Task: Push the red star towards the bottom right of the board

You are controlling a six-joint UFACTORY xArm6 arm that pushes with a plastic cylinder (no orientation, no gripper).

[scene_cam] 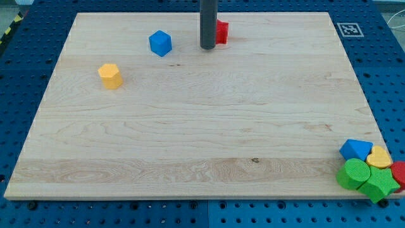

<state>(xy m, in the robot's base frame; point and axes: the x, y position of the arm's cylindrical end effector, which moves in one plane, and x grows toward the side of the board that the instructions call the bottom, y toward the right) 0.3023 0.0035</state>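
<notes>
A red block point(221, 31), its shape partly hidden by the rod, sits near the view's top centre of the wooden board point(190, 139). My tip point(207, 47) rests on the board just left of it, touching or nearly touching its left side. A blue cube point(161, 43) lies to the left of my tip. A yellow hexagonal block point(111, 75) lies further left and lower.
A cluster sits at the board's bottom right corner: a blue block point(355, 149), a yellow heart-like block point(380, 157), a green cylinder point(353, 173), a green star-like block point(380, 183) and a red block point(399, 171) at the edge. A fiducial tag point(348, 29) marks the top right corner.
</notes>
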